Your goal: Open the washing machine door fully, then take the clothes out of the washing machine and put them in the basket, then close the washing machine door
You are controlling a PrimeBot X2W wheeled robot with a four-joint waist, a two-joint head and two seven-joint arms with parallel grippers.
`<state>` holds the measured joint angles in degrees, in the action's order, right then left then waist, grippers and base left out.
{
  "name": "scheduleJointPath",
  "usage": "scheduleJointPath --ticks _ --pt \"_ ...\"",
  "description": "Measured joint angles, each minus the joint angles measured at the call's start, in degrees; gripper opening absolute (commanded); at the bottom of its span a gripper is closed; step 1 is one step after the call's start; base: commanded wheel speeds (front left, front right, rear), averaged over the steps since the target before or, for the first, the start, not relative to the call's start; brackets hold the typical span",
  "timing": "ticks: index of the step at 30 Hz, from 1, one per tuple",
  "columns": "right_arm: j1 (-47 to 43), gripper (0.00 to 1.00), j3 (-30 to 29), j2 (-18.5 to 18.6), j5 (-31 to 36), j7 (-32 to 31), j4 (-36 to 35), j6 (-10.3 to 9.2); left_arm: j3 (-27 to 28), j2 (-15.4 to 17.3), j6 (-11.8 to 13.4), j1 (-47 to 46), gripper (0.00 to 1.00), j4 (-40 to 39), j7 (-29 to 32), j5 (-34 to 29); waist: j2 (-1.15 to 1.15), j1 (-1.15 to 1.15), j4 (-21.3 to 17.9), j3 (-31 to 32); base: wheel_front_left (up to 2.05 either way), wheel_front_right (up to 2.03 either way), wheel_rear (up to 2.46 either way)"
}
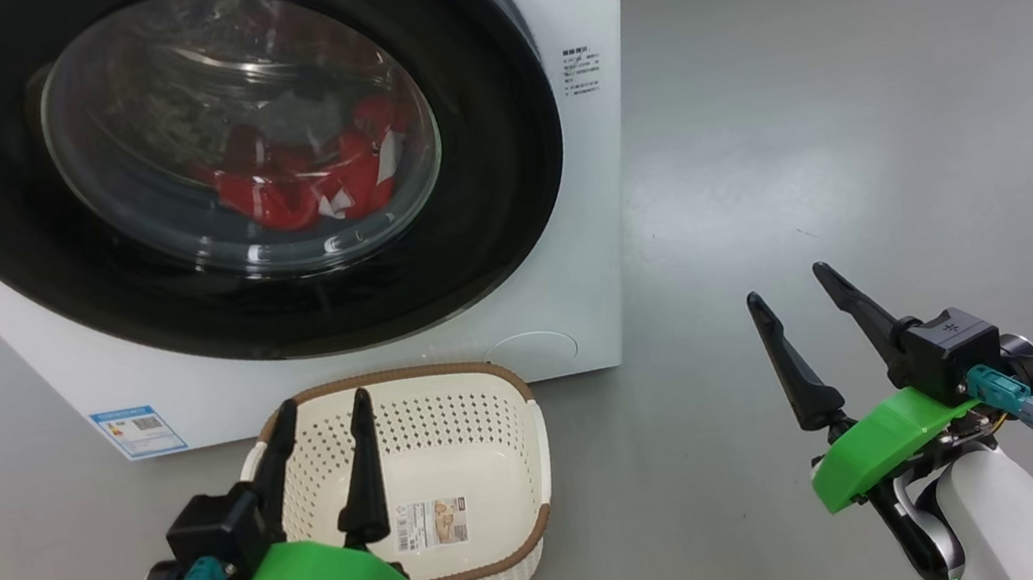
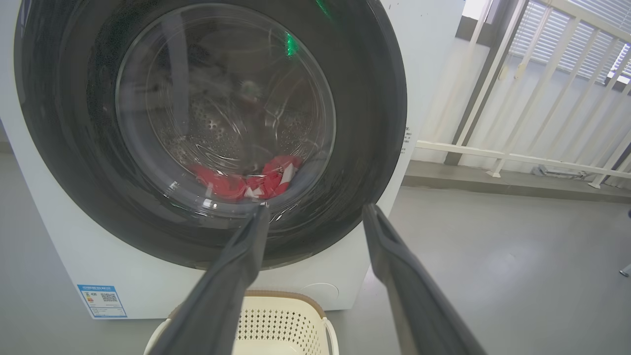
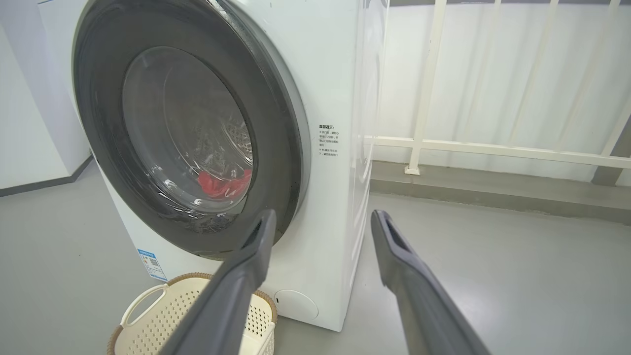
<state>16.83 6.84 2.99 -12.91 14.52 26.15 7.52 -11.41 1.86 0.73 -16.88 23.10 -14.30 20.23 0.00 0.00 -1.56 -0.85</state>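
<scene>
At the left, the left gripper (image 1: 322, 400) hangs empty, its 2 fingers spread, above the basket (image 1: 510, 540). The basket sits on the floor (image 1: 849, 86) just in front of the washing machine (image 1: 602, 219), likely so garments need only a short drop. The washing machine door (image 1: 502, 182) covers the opening, perhaps a crack ajar at its right edge. The red clothes (image 1: 294, 194) lie inside behind its glass. At the right, the right gripper (image 1: 788, 286) is spread and empty, probably waiting on the side where the door swings free.
</scene>
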Motion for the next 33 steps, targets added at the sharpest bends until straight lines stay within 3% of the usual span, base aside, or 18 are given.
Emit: scheduleJointPath --ticks 13,14,15,16,17,18,23,33 --pt "0.07 1.00 -0.31 0.01 0.00 0.10 1.01 0.00 -0.54 0.01 0.10 -0.01 1.00 0.94 0.00 -0.01 0.00 0.00 0.30 -0.61 0.00 0.00 0.00" --pt "0.13 0.80 -0.38 0.01 0.00 0.10 1.05 0.00 -0.99 0.01 0.34 -0.04 1.00 0.81 0.00 -0.01 0.00 0.00 0.43 -0.97 0.00 0.00 0.00" --pt "0.14 0.47 -0.43 0.01 0.00 0.10 1.04 0.00 -1.21 0.01 0.35 -0.08 1.00 0.67 0.00 -0.01 0.00 0.00 0.52 -1.23 0.00 0.00 0.00" --pt "0.16 0.47 -0.47 0.01 0.00 0.10 1.04 0.00 -1.40 0.01 0.37 -0.09 1.00 0.45 0.00 -0.01 0.00 0.00 0.63 -1.49 0.00 0.00 0.00" --pt "0.16 0.31 -0.47 0.01 0.00 0.10 1.04 0.00 -1.40 0.01 0.37 -0.09 1.00 0.45 0.00 -0.01 0.00 0.00 0.63 -1.49 0.00 0.00 0.00" --pt "0.24 0.00 -0.47 0.01 0.00 0.10 1.09 0.00 -1.56 0.01 0.52 -0.10 1.00 0.15 0.00 -0.01 0.00 0.00 0.76 -1.77 0.00 0.00 0.00" --pt "3.66 0.00 -0.59 0.03 -3.11 0.11 1.02 0.00 -1.75 0.02 0.52 -1.42 1.00 -1.48 0.00 -0.01 0.00 0.00 1.54 -3.56 0.00 0.00 0.00" --pt "11.65 0.00 0.57 0.22 -28.91 0.11 3.15 0.00 -2.63 0.04 0.51 -2.96 1.00 -6.47 -0.01 -0.10 0.00 0.00 3.15 -8.45 0.00 0.00 0.00"
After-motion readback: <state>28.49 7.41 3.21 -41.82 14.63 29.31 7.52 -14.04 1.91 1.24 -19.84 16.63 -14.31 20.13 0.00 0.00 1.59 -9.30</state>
